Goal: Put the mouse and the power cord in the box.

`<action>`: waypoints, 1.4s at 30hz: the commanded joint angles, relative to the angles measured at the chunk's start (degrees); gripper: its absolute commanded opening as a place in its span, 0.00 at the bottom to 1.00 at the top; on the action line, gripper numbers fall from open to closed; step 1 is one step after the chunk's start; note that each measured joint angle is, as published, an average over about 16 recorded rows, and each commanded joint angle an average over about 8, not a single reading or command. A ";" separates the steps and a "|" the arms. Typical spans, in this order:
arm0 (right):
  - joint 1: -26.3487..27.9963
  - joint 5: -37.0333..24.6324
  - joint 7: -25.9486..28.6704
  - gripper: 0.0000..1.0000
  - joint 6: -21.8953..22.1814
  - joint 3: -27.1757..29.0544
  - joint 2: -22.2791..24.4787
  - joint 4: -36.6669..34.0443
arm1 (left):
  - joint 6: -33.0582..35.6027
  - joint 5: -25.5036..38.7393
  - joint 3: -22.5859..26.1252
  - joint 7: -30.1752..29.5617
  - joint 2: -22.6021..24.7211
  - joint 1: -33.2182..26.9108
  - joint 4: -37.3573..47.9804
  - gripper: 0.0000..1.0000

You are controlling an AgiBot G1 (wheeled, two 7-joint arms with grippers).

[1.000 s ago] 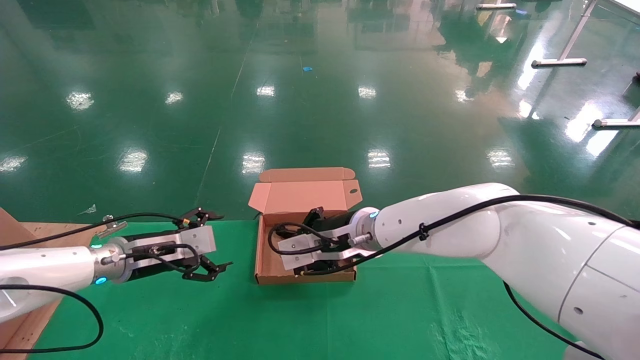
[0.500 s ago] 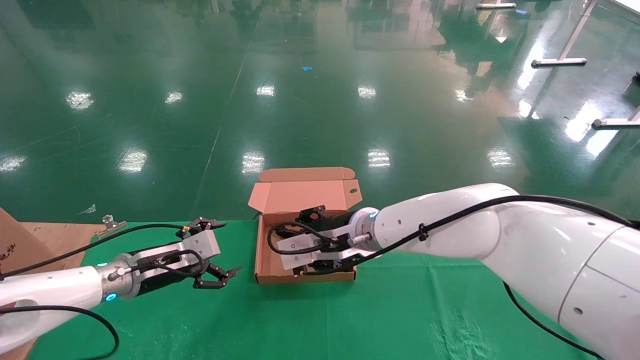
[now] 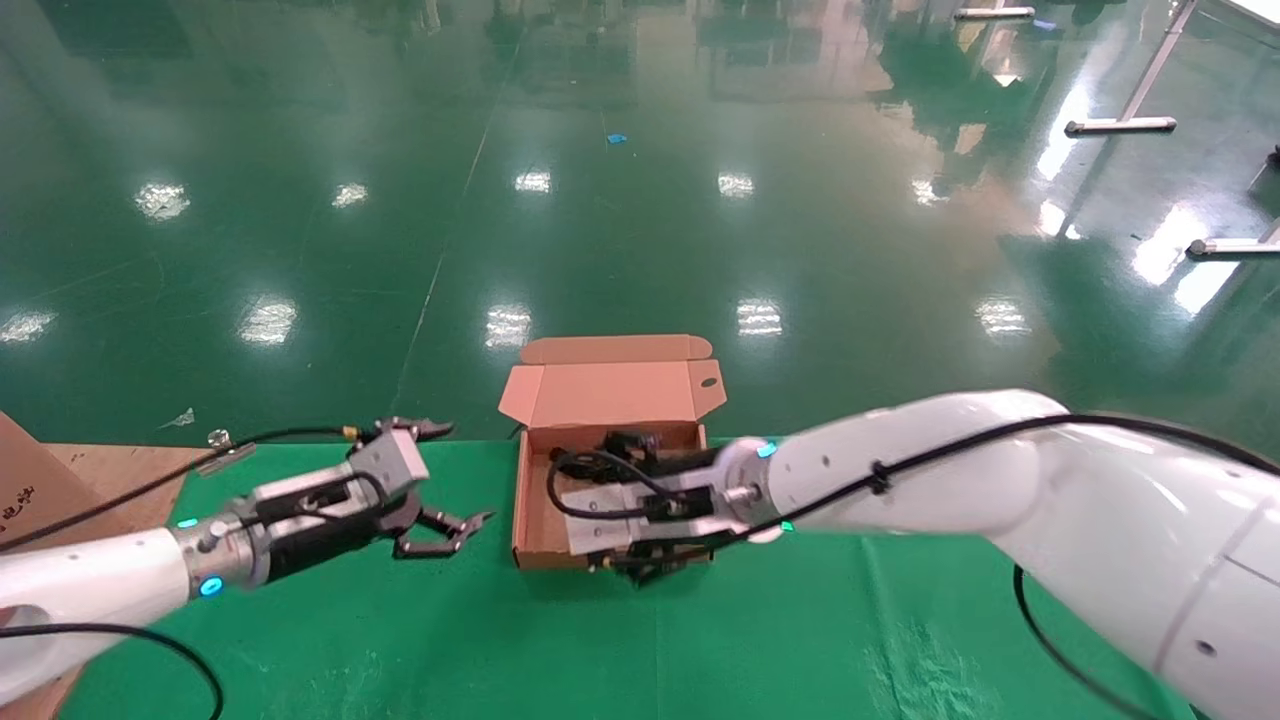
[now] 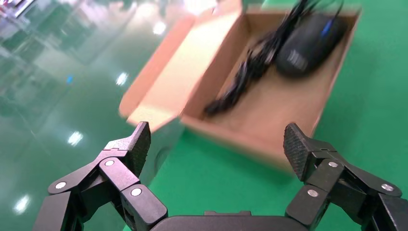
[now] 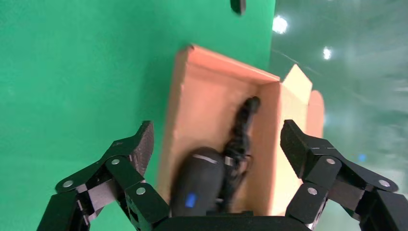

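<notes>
You're looking at a table spread with a green cloth (image 3: pixel 780 630), its far edge meeting the glossy green floor (image 3: pixel 600 200). The box (image 3: pixel 532 535) sits directly on the cloth near the far edge, about centre, its lid flap raised toward the floor. At the left, bare wooden board (image 3: pixel 110 465) lies beside the cloth.

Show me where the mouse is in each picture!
Head view: the mouse cannot be made out; the right gripper and its arm cover that part of the box.
Left wrist view: the mouse lies inside the box, beside the power cord.
Right wrist view: the mouse lies in the box, just ahead of the open right gripper.
Shared landmark: the brown cardboard box.
</notes>
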 commanded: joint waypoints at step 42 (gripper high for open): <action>-28.06 28.15 11.35 1.00 -37.14 52.84 30.87 21.66 | 22.66 -4.40 -24.02 -47.12 -21.55 17.08 -52.46 1.00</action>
